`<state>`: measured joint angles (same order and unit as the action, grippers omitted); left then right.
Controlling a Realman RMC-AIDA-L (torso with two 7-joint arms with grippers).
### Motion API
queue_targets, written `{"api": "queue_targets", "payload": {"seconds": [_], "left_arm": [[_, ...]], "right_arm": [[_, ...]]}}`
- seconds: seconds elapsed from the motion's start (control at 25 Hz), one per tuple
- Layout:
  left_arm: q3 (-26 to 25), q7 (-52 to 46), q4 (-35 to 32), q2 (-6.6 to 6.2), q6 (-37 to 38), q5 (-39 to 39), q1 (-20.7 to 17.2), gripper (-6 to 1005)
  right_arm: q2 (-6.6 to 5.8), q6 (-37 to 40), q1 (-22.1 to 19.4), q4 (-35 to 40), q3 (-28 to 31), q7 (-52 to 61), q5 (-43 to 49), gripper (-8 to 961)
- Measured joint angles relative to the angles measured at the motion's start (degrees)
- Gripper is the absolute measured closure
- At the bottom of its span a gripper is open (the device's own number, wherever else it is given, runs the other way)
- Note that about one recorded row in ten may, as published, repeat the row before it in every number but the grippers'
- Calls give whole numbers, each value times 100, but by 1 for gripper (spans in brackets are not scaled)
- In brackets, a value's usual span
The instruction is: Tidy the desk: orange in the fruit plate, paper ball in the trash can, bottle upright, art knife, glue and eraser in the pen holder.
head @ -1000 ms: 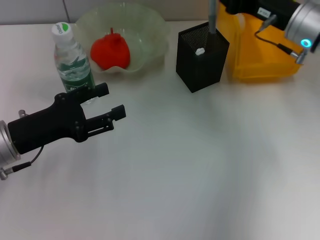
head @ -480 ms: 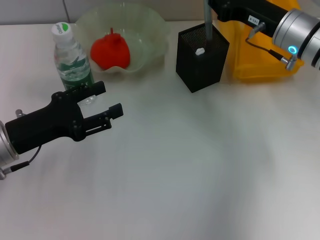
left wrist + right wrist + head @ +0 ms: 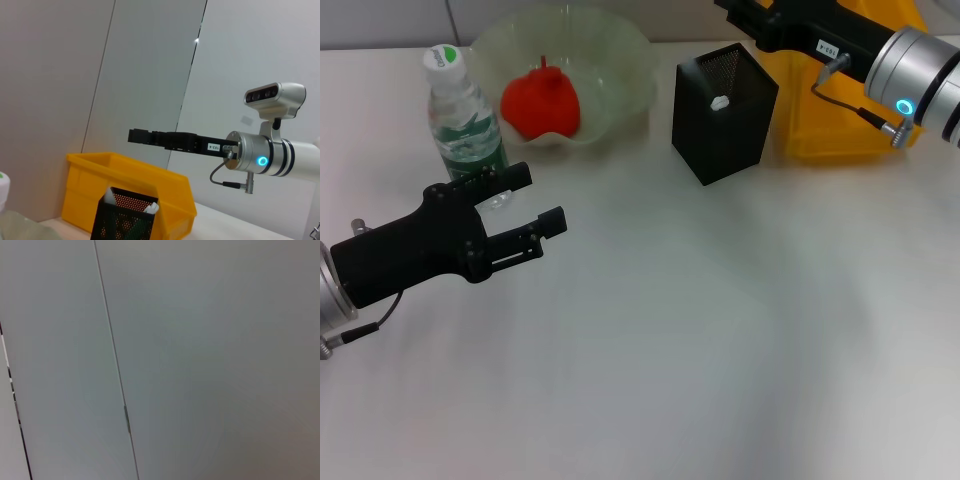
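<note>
The clear bottle (image 3: 463, 118) with a green label stands upright at the back left. A red-orange fruit (image 3: 541, 103) lies in the translucent fruit plate (image 3: 620, 60). The black mesh pen holder (image 3: 723, 115) holds a small white item (image 3: 720, 102) and a grey stick; the holder also shows in the left wrist view (image 3: 125, 217). My left gripper (image 3: 540, 198) is open and empty, just in front of the bottle. My right gripper (image 3: 134, 136) hovers above the pen holder, at the top edge of the head view (image 3: 738, 12). No art knife, glue or paper ball shows.
A yellow bin (image 3: 840, 125) stands right of the pen holder, under my right arm. The white table (image 3: 700, 330) stretches across the front. The right wrist view shows only a grey wall.
The grey stick that hung from my right gripper over the pen holder now stands in it. My right arm has come down a little. My left arm has barely moved.
</note>
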<state>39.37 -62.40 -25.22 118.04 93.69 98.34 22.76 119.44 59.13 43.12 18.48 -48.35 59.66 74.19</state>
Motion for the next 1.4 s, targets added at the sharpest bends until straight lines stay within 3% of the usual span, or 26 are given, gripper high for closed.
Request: {"api": "queue_targets", "payload": {"seconds": [0.52,0.84,0.96,1.0,1.08,1.12,1.28,1.4], "left_arm": [[10,95,104,0,-8,20,-16,200],[55,91,139,-9,31,39,-18,200],[97,68,140,-38,93,55,-18,200],[97,68,140,-38,93,55,-18,200],[135,49,141,-60,150,59,-18,200],[384,-33,141,-154,323,74,-4,200],[824,-288,118,-228,404,95,63,200],[1042,-366,102,-238,389,134,110,200]], "right_arm": [[-16,542,-210,15,15,823,-787,307],[-59,1919,-788,298,6,1617,-686,223],[-153,2642,-1088,478,3,1746,-353,187],[-275,3183,-1202,501,2,1753,47,172],[-342,3443,-1239,503,2,1754,274,141],[-420,3706,-1261,504,3,1754,536,126],[-628,4364,-1269,508,40,1771,1785,127],[-639,4356,-1258,514,47,1775,2266,127]]}}
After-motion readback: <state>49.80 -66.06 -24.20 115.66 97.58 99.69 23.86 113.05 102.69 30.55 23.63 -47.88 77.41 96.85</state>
